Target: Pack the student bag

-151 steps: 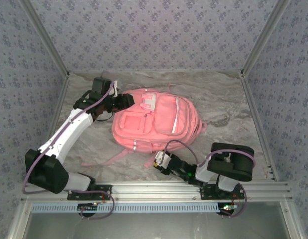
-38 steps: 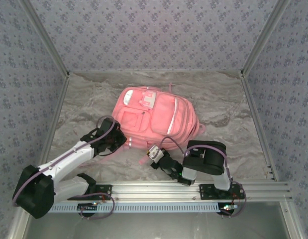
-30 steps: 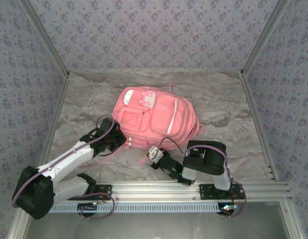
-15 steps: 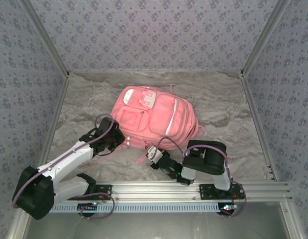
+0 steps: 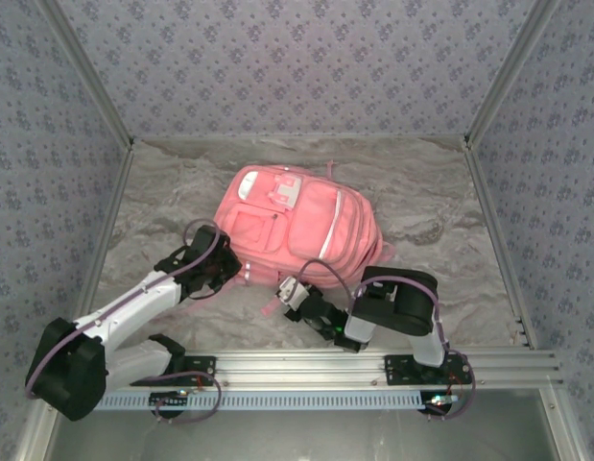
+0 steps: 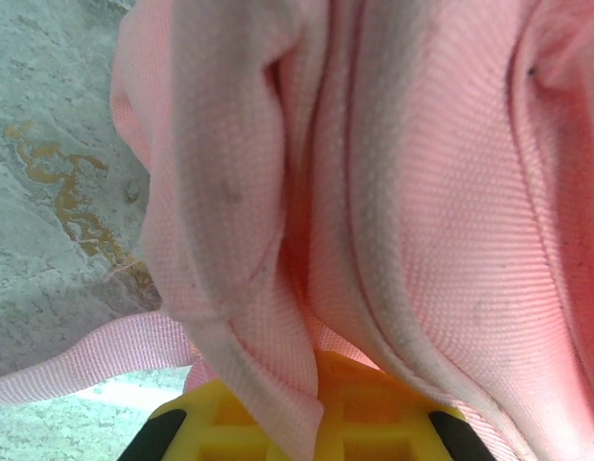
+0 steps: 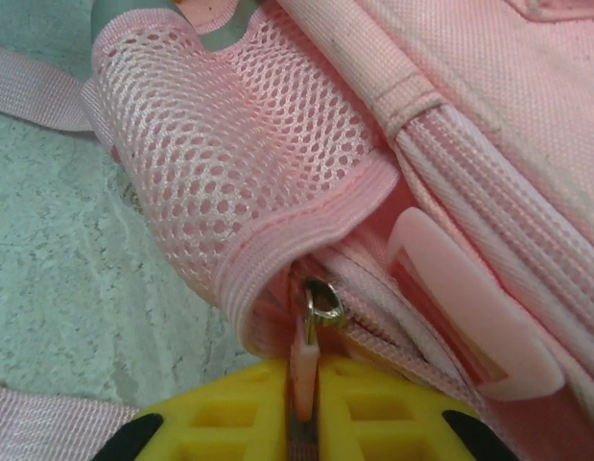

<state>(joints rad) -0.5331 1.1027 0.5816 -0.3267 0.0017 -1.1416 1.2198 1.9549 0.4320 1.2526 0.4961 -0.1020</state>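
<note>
Our left gripper pinched a fold of the student bag. Our right gripper clamped the zipper pull just ahead.

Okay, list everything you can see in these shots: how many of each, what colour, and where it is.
student bag: one, pink with white patches, lying mid-table.
mesh side pocket: one, pink, on the bag's near edge.
zipper pull: one, pink tab on a metal ring, just below the mesh pocket.
loose straps: at least two, pink, on the table by the bag's near edge.
table: one, grey marbled, under the bag.
walls: three, blue-grey patterned, around the table.
rail: one, silver, along the near edge.
left gripper: one, yellow pads, shut on a fold of the bag.
right gripper: one, yellow pads, shut on the zipper pull.
</note>
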